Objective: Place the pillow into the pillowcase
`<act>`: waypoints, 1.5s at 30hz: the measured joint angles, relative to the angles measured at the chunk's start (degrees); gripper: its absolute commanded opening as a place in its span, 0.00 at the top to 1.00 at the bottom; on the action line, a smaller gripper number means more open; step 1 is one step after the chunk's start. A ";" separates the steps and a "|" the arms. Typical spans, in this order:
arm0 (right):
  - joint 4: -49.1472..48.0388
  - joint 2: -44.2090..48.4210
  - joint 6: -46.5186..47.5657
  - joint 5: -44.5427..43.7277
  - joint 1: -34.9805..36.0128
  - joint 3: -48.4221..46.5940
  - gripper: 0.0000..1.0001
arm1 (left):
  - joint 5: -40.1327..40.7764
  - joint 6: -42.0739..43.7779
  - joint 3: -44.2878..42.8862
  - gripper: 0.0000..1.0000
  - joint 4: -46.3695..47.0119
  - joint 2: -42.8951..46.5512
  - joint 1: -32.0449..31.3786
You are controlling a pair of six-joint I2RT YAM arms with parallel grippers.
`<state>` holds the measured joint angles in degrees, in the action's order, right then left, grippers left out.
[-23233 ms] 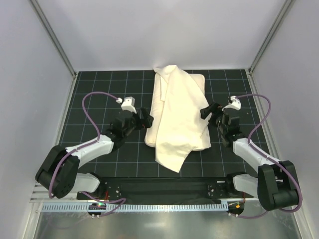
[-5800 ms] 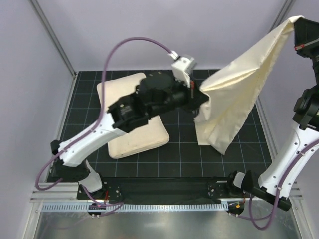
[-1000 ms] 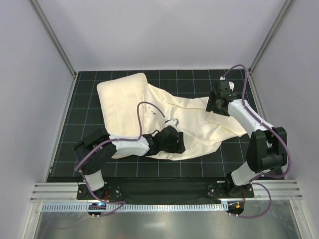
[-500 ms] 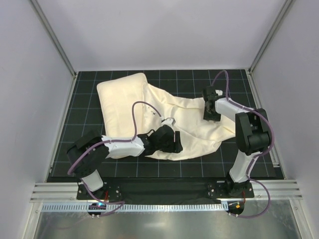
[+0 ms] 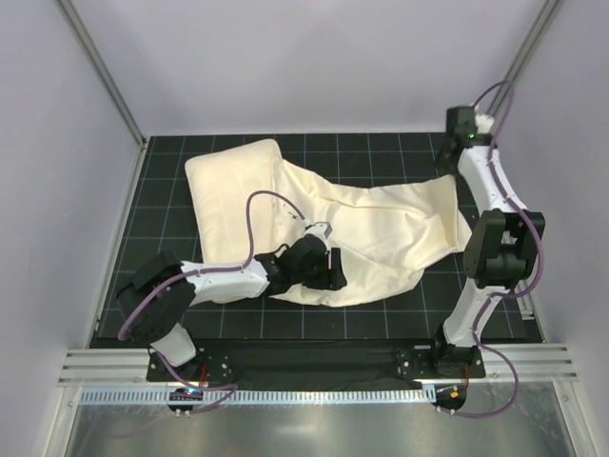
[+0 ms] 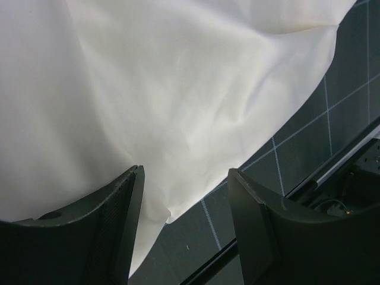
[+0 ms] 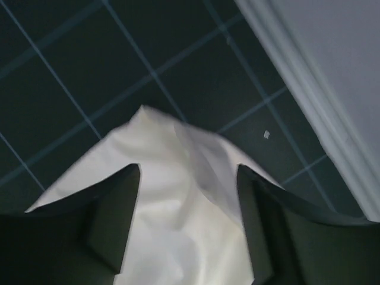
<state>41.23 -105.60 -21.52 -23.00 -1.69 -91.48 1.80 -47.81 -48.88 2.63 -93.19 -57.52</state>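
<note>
The plump cream pillow (image 5: 228,195) lies at the far left of the black grid mat. The limp pillowcase (image 5: 400,224) is spread flat to its right, its left edge overlapping the pillow's right side. My left gripper (image 5: 328,269) is low at the pillowcase's near edge. In the left wrist view this gripper (image 6: 184,231) is open with the cloth edge and some mat between the fingers. My right gripper (image 5: 461,143) is open above the pillowcase's far right corner (image 7: 178,178), holding nothing (image 7: 187,219).
The back wall's base rail (image 7: 309,107) runs close by the right gripper. Grey enclosure walls stand on three sides of the mat (image 5: 381,314). A metal rail (image 5: 285,367) runs along the near edge by the arm bases.
My right gripper has left the pillowcase's right middle and swung out to the far right corner. The cloth's right end now lies spread toward that corner. My left gripper has barely shifted.
</note>
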 measured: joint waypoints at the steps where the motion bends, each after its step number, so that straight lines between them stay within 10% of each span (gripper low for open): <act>1: 0.81 -1.62 -0.22 0.24 -1.88 -6.34 0.04 | -0.17 0.31 0.00 0.37 -0.44 0.81 0.15; 5: 0.83 -2.93 -0.44 1.55 -6.12 -19.10 0.01 | -0.55 1.36 -0.02 0.30 -2.54 4.87 0.35; 13: -4.35 16.48 0.44 14.51 6.62 7.78 0.00 | -2.19 3.61 -1.46 0.25 -10.27 15.15 5.97; 20: -13.49 28.79 0.04 26.53 24.44 30.82 0.00 | -3.04 4.87 -0.92 0.18 -16.65 27.04 18.78; 29: -18.01 20.44 -1.57 23.10 38.42 31.34 0.00 | -7.98 4.79 9.05 0.06 -22.64 38.42 43.69; 45: -8.46 9.14 -2.16 -2.12 13.73 22.05 0.00 | -6.36 3.80 14.43 0.00 -23.98 35.69 54.27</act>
<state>32.77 -96.47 -23.68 -25.12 12.03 -69.43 -4.56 -44.01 -34.46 -21.34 -57.49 -3.25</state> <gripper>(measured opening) 0.996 0.995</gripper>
